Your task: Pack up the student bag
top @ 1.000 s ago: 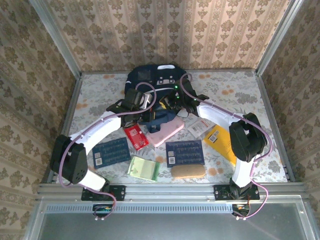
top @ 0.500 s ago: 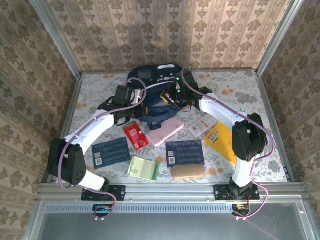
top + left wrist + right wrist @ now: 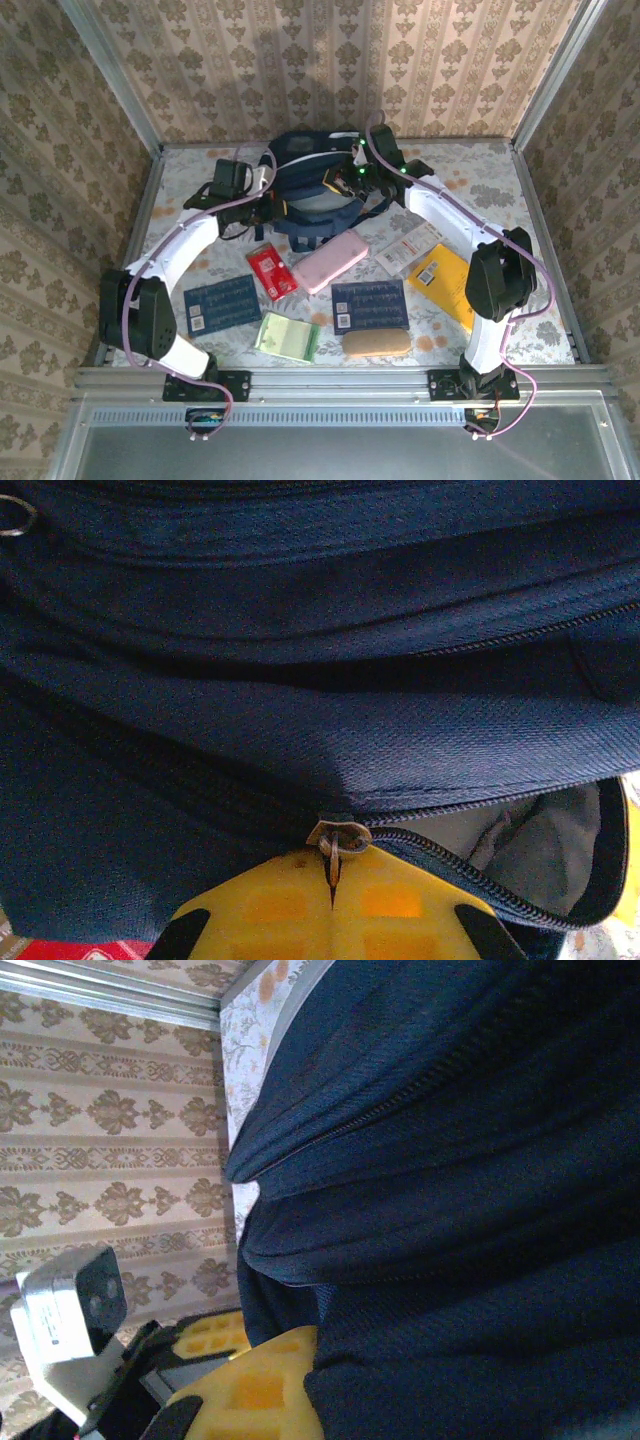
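Bag (image 3: 310,190) lying at far centre of table (image 3: 480,180) | left tool (image 3: 333,872) pinching shut on zip pull (image 3: 338,837) | right tool (image 3: 338,185) clamping shut on bag cloth | I am judging: opening wider needs pull running along the track, right tool tensioning cloth against snagging.

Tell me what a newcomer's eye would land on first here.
The large dark navy fabric backpack at the far middle of the table, with both arms at it. The left gripper is pinched shut on the small metal zipper pull of a partly open pocket, while the right gripper clamps the bag's other side. Nearer, a pink rectangular case lies among loose booklets.
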Controlling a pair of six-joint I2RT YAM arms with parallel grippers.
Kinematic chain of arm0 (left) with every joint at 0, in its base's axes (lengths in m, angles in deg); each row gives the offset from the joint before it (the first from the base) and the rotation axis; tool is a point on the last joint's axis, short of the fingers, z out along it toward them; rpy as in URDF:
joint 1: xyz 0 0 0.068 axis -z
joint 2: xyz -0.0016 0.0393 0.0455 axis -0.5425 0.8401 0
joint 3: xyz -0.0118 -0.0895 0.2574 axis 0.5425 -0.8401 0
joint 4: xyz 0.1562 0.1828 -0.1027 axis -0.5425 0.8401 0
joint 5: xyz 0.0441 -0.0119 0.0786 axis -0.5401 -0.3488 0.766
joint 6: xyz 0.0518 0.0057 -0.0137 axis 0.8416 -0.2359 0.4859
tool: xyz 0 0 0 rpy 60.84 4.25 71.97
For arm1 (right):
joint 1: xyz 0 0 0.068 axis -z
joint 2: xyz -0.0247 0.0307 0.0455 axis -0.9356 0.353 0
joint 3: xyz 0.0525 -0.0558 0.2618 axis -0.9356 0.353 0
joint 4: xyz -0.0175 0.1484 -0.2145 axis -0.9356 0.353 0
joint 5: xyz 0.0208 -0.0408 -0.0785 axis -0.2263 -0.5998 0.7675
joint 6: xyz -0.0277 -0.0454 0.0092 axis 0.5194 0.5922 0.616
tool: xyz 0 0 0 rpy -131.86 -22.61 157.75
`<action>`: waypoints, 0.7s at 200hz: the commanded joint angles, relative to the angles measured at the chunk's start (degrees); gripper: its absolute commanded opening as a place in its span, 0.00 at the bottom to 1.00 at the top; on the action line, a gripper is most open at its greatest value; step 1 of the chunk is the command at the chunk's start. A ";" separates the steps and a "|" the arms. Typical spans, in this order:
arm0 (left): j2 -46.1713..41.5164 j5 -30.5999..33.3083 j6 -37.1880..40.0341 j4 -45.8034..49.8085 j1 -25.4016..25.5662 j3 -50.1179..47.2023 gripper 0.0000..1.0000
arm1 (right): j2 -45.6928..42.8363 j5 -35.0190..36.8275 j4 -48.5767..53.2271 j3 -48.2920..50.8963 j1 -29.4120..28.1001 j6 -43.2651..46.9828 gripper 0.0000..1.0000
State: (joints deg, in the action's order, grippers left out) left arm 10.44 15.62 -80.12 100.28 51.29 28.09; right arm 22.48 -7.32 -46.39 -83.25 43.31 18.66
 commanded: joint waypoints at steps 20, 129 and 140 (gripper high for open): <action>1.28 2.57 1.36 0.74 -2.26 1.12 0.00 | -1.64 1.03 0.73 -1.16 2.90 1.41 0.02; -1.02 5.12 -1.34 -4.43 10.51 -0.43 0.00 | -1.38 1.14 -22.91 14.60 -1.75 -23.21 0.51; -0.82 5.41 -1.47 -4.65 11.14 -0.12 0.00 | -1.67 2.37 -22.12 14.52 -2.80 -23.84 0.52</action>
State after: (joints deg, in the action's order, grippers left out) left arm 11.21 21.50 -80.77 98.80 60.80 27.37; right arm 22.46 -6.77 -64.05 -68.95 42.85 -1.29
